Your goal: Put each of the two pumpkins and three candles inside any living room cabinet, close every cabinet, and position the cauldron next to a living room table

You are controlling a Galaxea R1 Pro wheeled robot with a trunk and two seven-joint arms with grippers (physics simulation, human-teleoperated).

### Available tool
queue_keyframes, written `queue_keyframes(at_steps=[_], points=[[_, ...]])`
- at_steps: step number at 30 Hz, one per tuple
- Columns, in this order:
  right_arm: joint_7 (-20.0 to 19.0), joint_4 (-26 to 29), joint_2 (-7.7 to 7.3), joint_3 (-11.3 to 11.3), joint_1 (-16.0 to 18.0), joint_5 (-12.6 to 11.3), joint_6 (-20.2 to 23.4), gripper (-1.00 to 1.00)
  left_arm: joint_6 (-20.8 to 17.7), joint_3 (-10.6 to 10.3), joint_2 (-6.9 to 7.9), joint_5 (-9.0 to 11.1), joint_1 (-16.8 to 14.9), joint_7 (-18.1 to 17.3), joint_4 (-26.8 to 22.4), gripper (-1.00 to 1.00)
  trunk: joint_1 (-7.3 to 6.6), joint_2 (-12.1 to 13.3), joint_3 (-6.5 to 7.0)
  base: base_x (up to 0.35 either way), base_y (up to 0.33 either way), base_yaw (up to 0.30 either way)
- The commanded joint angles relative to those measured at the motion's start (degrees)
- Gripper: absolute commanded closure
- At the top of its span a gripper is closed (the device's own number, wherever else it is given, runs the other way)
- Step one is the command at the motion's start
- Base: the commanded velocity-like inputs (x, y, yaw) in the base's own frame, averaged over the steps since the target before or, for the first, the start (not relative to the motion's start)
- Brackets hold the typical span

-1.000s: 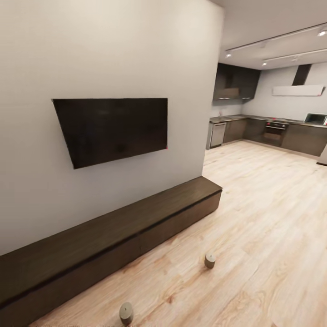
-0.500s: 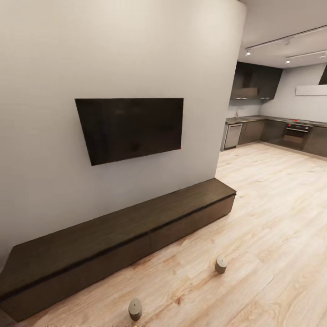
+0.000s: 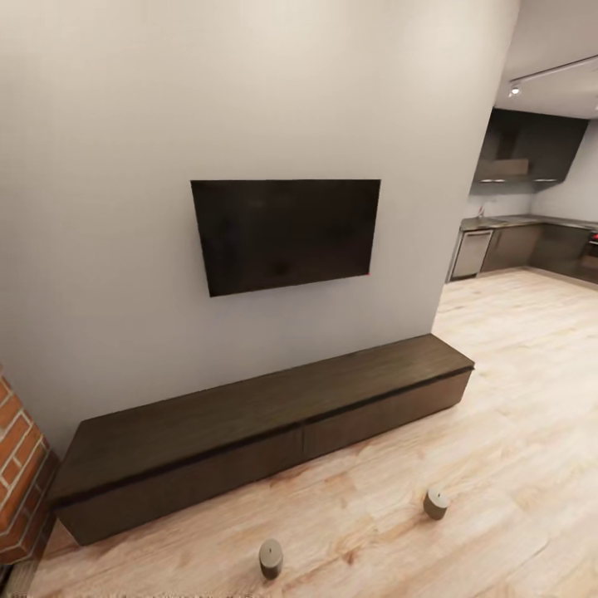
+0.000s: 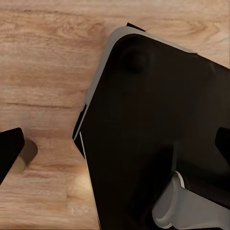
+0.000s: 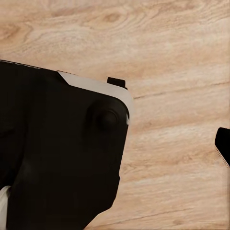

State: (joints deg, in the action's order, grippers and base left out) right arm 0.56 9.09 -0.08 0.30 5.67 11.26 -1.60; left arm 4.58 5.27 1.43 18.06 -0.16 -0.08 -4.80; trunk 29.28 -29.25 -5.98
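Head view: you faced the cabinet, drawers all closed, two candles on the floor in front of it; you were at the approach step, next you needed a drawer opened. No readable writing, TV blank. Left wrist view: one candle sat just beside a dark fingertip; finger state you couldn't tell. Right wrist view: only a fingertip edge was visible, state unclear
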Motion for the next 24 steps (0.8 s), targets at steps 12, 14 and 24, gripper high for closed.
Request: queue_keyframes(at_steps=[12,14,24], points=[[0.1,0.0,0.0,0.1,0.0,0.3,-0.2,-1.0,0.1,0.4,-0.02,-0.1,0.0,0.0,0.0,-1.0,0.02,-0.1,-0.1,0.0,0.0,0.292],[0.1,0.0,0.0,0.1,0.0,0.3,-0.2,-1.0,0.1,0.4,-0.02,-0.1,0.0,0.0,0.0,-1.0,0.02,-0.1,-0.1,0.0,0.0,0.292],[0.1,0.0,0.0,0.1,0.0,0.3,-0.2,-1.0,0.1,0.4,-0.02,-0.1,0.0,0.0,0.0,-1.0,0.02,-0.1,-0.1,0.0,0.0,0.293]])
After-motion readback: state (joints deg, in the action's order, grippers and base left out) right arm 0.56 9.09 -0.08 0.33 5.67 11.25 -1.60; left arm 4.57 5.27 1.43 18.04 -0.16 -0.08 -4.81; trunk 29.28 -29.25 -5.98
